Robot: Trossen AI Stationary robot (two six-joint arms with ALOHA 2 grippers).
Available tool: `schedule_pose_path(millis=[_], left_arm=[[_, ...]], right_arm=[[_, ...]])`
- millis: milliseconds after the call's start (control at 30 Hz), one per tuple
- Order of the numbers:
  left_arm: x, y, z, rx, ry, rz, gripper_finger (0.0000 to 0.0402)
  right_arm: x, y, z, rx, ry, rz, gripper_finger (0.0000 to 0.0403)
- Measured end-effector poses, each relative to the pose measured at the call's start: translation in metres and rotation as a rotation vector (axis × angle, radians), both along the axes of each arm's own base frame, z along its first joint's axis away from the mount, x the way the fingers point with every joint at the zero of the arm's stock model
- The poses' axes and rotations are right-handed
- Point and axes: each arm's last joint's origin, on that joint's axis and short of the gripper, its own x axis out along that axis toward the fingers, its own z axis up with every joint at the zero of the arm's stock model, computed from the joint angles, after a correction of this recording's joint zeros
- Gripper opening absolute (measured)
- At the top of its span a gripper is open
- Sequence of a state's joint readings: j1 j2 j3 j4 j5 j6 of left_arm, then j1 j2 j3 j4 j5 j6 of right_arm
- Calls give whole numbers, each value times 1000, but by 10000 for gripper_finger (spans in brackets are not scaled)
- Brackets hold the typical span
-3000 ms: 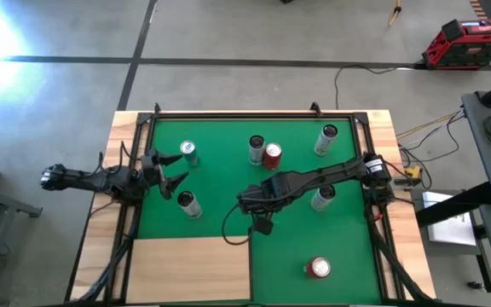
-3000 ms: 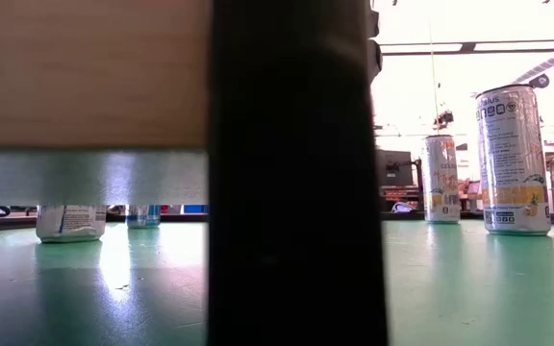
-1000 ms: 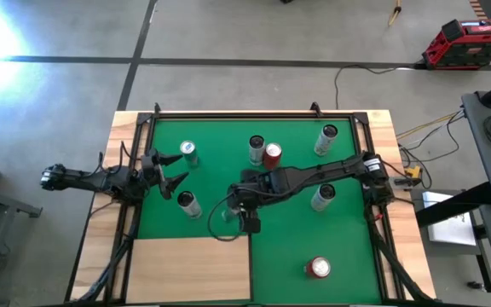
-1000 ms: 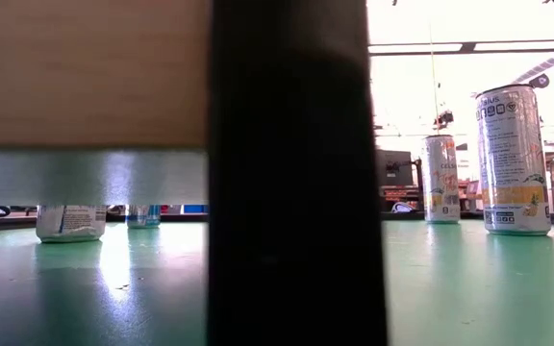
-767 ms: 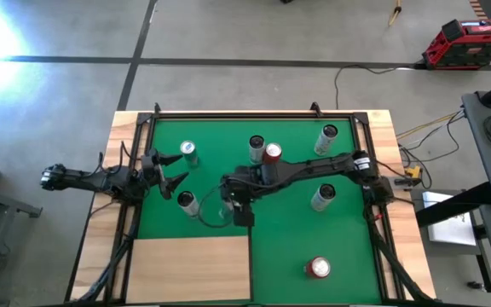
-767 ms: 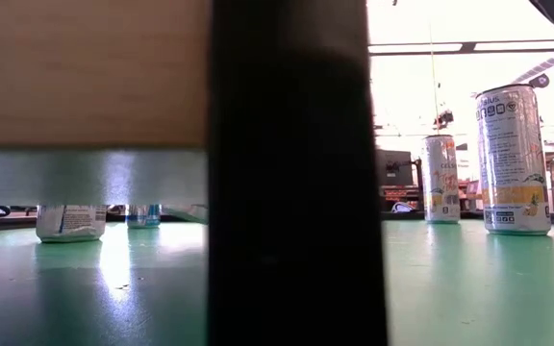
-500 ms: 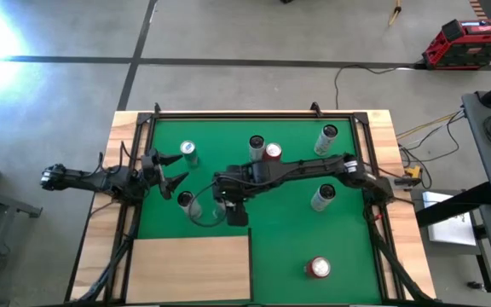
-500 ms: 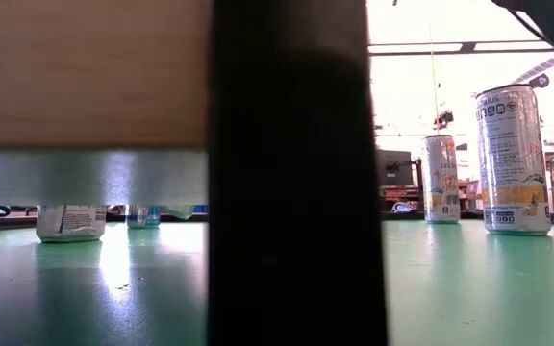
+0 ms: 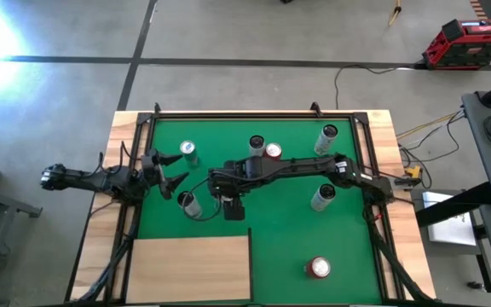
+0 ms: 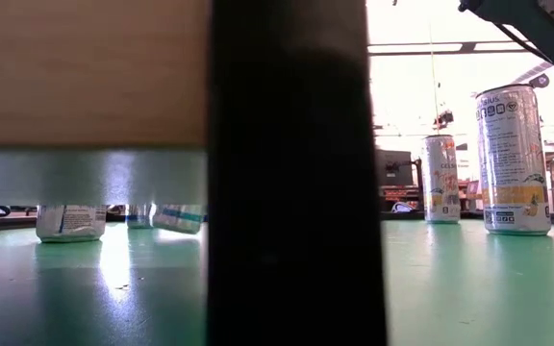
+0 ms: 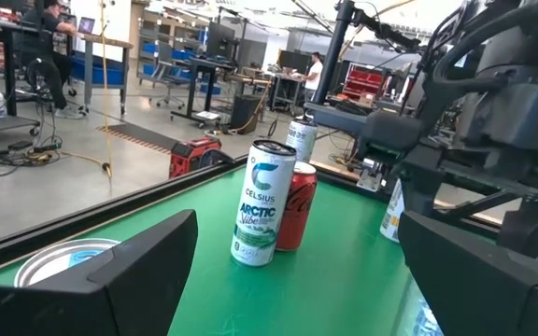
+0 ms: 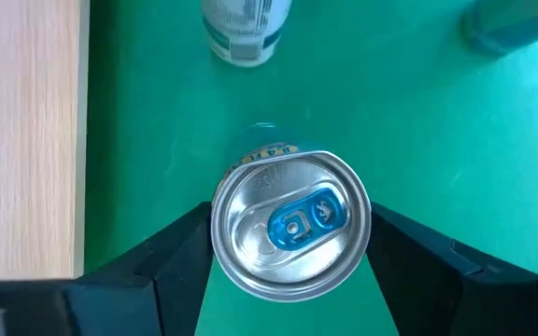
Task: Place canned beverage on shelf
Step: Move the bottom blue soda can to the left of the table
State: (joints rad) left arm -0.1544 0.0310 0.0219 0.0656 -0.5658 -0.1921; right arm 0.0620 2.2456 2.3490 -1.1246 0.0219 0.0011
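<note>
Your right gripper is clamped on an unopened can, fingers pressed to both its sides, carried above the green mat near the middle of the table. The tab is intact, so you cannot tell its contents. The shelf, a pale wood panel at the mat's near-left corner, lies apart from the held can and bare. Your left gripper waits at the mat's left edge, jaws spread wide and holding nothing, between two standing cans.
</note>
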Motion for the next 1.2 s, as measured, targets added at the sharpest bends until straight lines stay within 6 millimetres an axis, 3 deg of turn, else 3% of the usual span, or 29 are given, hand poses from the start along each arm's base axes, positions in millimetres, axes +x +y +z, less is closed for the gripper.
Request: schedule_pose_path(millis=[933, 1200], left_arm=[[0, 0, 0, 1, 3, -1, 355], [0, 0, 0, 0, 3, -1, 355]], right_arm=[[7, -2, -8, -27, -14, 12, 247], [9, -2, -8, -24, -35, 13, 297]])
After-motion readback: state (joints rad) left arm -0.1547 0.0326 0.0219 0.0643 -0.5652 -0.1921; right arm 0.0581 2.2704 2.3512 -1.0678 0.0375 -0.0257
